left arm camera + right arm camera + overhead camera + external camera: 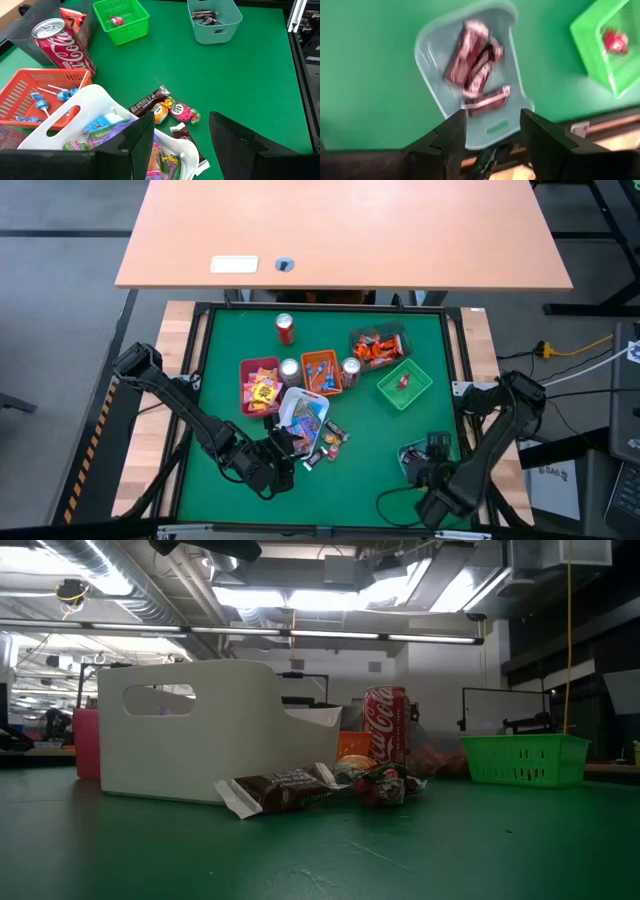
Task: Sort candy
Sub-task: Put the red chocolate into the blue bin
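Bright even overhead light, ceiling tubes (330, 635) glaring in low view; right wrist view motion-blurred, probably.

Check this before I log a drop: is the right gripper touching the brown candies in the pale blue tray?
Apart. The right wrist view shows the right gripper open and empty above the brown candies.

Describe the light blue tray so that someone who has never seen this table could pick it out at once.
Start at the green basket on the table's right. Nearer the right arm stands the light blue tray, alone. Unlike the other containers, it holds only dark brown chocolate bars.
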You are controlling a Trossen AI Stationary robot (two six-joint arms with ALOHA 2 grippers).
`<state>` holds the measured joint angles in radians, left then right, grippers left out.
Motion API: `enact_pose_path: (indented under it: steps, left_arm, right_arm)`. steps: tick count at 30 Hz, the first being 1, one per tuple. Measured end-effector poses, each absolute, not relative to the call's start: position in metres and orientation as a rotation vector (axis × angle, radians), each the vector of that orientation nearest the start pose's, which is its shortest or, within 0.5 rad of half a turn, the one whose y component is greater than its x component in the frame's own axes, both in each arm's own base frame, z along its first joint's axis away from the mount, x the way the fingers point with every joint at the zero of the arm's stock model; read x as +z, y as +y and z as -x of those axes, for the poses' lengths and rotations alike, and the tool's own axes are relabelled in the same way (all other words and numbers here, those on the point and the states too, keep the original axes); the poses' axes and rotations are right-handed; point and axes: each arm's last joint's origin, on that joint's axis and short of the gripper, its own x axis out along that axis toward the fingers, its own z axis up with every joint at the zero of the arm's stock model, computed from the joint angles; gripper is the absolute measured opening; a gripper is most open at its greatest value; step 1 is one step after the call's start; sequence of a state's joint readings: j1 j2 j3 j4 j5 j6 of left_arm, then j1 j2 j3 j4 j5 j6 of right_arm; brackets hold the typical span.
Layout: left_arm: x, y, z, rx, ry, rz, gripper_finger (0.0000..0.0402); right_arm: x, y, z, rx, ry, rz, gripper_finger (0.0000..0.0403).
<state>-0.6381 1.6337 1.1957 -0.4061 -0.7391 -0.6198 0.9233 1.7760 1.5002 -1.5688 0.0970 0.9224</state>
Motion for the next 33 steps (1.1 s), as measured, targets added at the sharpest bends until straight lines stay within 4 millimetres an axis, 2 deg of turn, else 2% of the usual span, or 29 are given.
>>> enact_pose_path:
  steps: [4,11,17,26,28,33]
  left_arm:
    - [0.251,-0.189,-0.287,0.286,0.585,0.061,0.0178]
    - [0.251,-0.189,-0.287,0.288,0.584,0.058,0.0178]
    - [0.251,-0.189,-0.287,0.288,0.584,0.058,0.0178]
    - [0.25,-0.189,-0.287,0.288,0.585,0.056,0.0178]
    - [0.25,-0.19,-0.285,0.274,0.599,0.005,0.0178]
    - [0.272,-0.189,-0.269,0.271,0.541,-0.066,0.0178]
  right_arm:
    - [0.271,0.228,-0.208,-0.186,1.535,0.224,0.0184]
    - [0.273,0.215,-0.258,-0.185,1.201,0.231,0.0183]
    - [0.268,0.203,-0.297,-0.039,1.111,0.272,0.0183]
    - [0.237,0.197,-0.343,0.189,1.082,0.355,0.0183]
    - [0.228,0.199,-0.35,0.229,1.073,0.38,0.0183]
    - [0.211,0.202,-0.359,0.282,1.077,0.45,0.0183]
